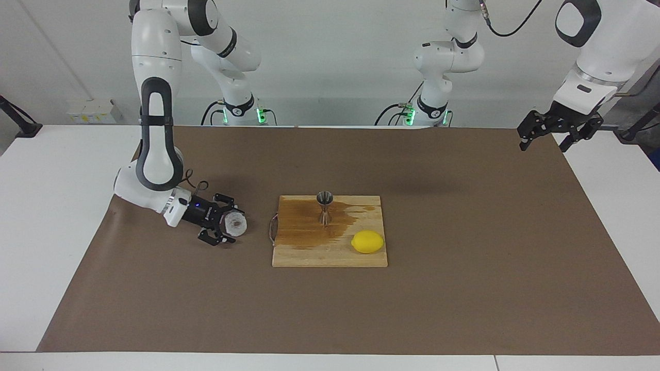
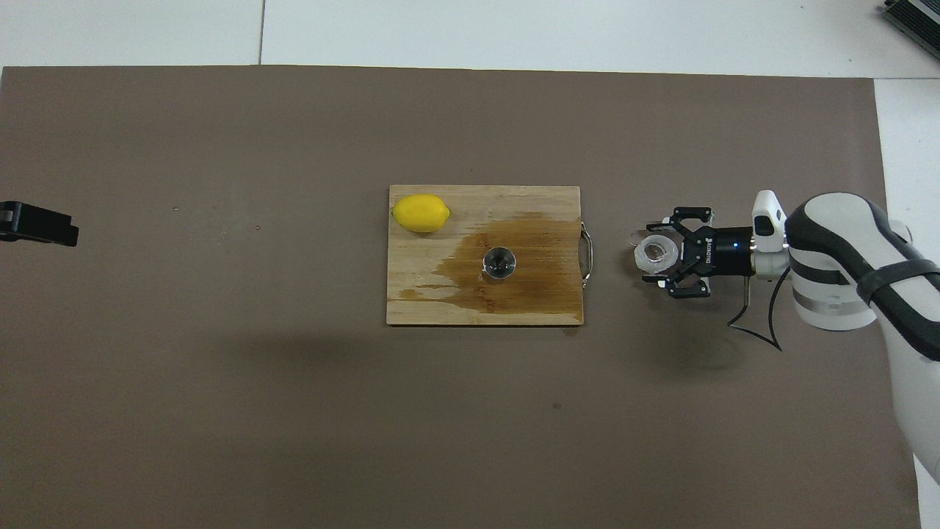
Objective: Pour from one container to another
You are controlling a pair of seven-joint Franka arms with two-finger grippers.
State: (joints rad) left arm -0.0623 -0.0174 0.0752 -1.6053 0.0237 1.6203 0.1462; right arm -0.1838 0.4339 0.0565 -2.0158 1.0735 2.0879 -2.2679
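My right tool (image 1: 230, 230) lies low over the brown mat on the bench (image 1: 464, 288), toward my right arm's end, with its fingers set on either side of the small translucent white ribbed plastic cup (image 1: 236, 224). The cup stands upright on the mat with the brown mat showing through its bottom. The fingers are still fully open, not pressing it yet but only bracketing it.

The cup is just beside the handled end of the rectangular wooden cutting board (image 1: 309, 255), apart from it. On that board, within a dark wet stain, the small shiny steel hourglass-shaped jigger (image 1: 325, 207) stands upright. A yellow lemon (image 1: 367, 241) rests on the board's corner farther from me, toward my left arm's end.

My left tool (image 1: 559, 135) waits raised over the mat's edge at my left arm's end, fingers spread, holding nothing.
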